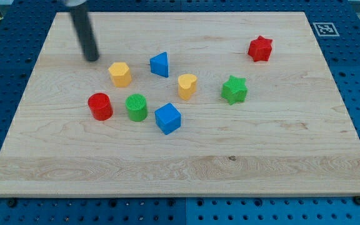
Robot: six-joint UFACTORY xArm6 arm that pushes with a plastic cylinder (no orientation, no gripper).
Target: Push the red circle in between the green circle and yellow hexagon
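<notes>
The red circle stands on the wooden board, just left of the green circle, with a small gap between them. The yellow hexagon lies above and between them. My tip rests on the board up and to the left of the yellow hexagon, above the red circle, and touches no block.
A blue triangle lies right of the yellow hexagon. A yellow heart, a blue cube, a green star and a red star lie further right. The board sits on a blue pegboard table.
</notes>
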